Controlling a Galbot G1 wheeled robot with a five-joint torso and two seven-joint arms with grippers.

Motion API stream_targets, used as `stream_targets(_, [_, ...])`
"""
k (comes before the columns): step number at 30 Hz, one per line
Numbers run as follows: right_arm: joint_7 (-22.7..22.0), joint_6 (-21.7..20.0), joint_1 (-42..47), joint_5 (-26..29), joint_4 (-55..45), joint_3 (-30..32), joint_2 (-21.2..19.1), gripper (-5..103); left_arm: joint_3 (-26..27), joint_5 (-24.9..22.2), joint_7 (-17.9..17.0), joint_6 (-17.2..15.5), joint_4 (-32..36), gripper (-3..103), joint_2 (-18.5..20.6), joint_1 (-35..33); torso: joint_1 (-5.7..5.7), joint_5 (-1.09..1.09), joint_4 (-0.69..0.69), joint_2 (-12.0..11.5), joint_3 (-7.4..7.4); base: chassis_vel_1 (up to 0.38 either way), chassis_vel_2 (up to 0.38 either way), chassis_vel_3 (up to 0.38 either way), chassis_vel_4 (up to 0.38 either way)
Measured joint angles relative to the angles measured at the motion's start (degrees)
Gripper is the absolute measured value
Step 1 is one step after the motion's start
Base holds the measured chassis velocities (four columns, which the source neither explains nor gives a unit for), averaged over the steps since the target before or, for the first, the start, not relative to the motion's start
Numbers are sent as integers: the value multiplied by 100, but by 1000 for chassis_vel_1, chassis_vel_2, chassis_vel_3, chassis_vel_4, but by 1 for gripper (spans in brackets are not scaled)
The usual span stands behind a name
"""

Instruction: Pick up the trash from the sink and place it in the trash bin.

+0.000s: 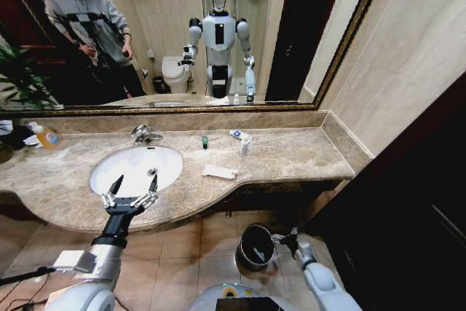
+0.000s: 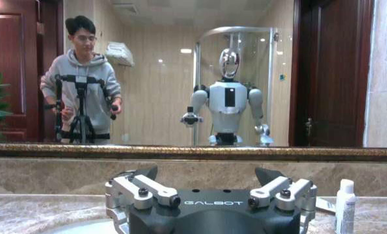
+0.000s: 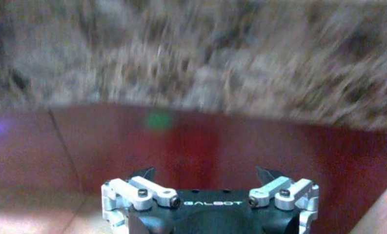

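Left gripper (image 1: 131,188), fingers spread and empty, hovers over the front rim of the sink (image 1: 109,189), flat white packet (image 1: 219,172) on the countertop (image 1: 291,156) nearby; right gripper (image 1: 284,237), also spread, sits beside the trash bin (image 1: 255,246) below the counter edge.

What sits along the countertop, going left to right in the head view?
Soap bottle → faucet → green-black piece → flat white packet → blue-white packet → tiny white bottle.
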State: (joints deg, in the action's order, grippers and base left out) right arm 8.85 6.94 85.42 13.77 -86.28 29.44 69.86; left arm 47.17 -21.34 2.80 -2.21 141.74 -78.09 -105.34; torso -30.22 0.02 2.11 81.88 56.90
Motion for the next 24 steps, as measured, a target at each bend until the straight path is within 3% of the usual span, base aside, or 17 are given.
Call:
stream_targets(7, [-162, -65, 853, 335, -1547, 614, 7, 100, 0, 0, 0, 0, 0, 100, 0, 0, 0, -4, 0, 0, 0, 0, 0, 0, 0])
stream_targets(14, [-262, -227, 1293, 495, -2797, 931, 259, 100, 0, 0, 0, 0, 0, 100, 0, 0, 0, -3, -1, 0, 0, 0, 0, 0, 0])
stream_targets(19, [-238, -239, 1045, 566, -3271, 901, 252, 100, 0, 0, 0, 0, 0, 100, 0, 0, 0, -2, -1, 0, 0, 0, 0, 0, 0])
stream_targets(24, [-261, -515, 268, 783, -3387, 479, -57, 100, 0, 0, 0, 0, 0, 100, 0, 0, -1, -2, 1, 0, 1, 0, 0, 0, 0])
